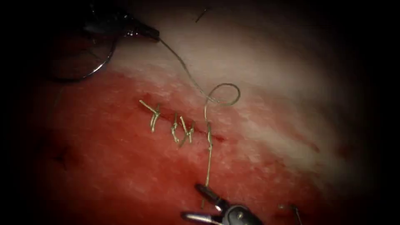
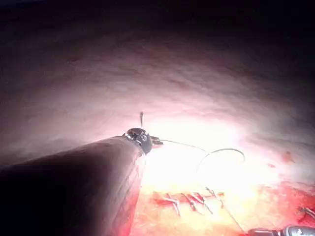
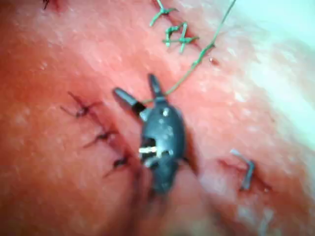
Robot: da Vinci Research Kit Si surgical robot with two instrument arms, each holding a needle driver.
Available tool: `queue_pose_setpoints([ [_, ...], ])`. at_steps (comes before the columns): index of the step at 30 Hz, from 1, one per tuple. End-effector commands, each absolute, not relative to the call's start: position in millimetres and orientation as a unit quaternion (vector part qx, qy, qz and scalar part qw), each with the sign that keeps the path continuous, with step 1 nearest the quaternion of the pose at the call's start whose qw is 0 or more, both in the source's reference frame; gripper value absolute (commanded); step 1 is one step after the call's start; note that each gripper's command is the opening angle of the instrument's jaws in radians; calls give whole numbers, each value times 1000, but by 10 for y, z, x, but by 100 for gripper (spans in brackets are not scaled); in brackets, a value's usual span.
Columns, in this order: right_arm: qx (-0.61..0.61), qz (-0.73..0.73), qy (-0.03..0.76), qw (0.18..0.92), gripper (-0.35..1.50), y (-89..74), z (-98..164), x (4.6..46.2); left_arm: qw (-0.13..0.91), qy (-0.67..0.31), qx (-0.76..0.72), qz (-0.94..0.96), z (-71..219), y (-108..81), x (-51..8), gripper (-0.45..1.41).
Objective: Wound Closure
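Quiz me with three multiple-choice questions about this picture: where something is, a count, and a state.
1. Where is the curved needle? A in the cut; B beside the left tool, left of the cut; C in the right tool.
2. How many loops does the thread make? A none; B one; C three.
3. The right tool's jaws are: A open; B shut on needle; C shut on tissue.
B: the needle arcs by the left tool, which grips thread. B: one loop sits above the cut. A: jaws spread, holding nothing.
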State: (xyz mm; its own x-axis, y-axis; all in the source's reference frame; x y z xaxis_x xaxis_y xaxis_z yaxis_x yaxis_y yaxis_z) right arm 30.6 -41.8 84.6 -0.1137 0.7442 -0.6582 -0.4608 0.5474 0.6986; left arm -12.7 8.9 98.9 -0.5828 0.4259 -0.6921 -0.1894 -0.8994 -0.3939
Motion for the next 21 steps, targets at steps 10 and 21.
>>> queue_pose_setpoints([
  [10, 149, 409, 606, 666, 131, -375, 822, 290, 168, -153, -427, 875, 985, 53, -145, -45],
  [21, 157, 381, 590, 695, 103, -339, 858, 283, 172, -175, -437, 866, 985, 24, -135, -45],
])
